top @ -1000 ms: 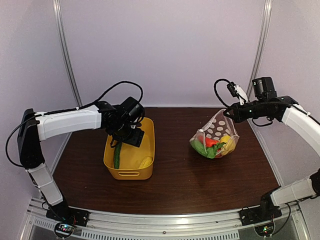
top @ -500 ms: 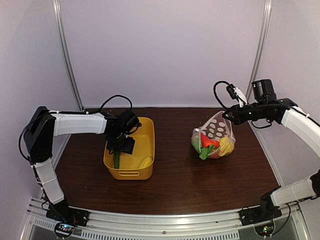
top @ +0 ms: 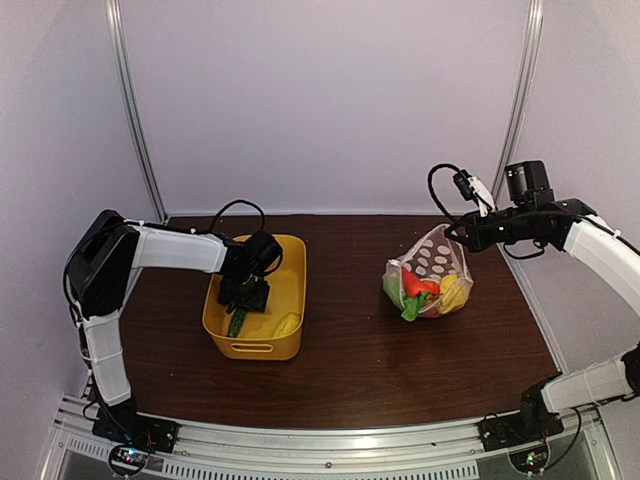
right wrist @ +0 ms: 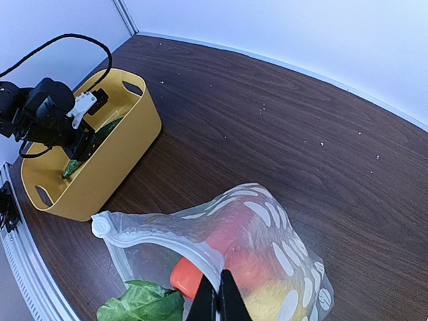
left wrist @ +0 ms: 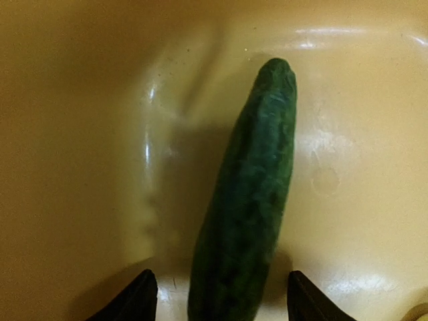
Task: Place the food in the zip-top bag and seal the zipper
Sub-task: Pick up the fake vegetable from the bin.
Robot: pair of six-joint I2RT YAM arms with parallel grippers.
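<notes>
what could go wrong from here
The long green toy cucumber lies slanted between the open left jaws, low in the yellow plastic tub; closing could pinch only its end and let it slip.
The right jaws pinch just one edge of the clear polka-dot bag, so its mouth may sag shut.

Dark wood-grain table (top: pixel 350 350). Yellow tub (top: pixel 297 310) stands near the left edge, midway between front and back. Dotted bag (top: pixel 436 262) rests its base toward the right edge, well apart from the tub. Pale specks (right wrist: pixel 321 142) scattered across the surface.
</notes>
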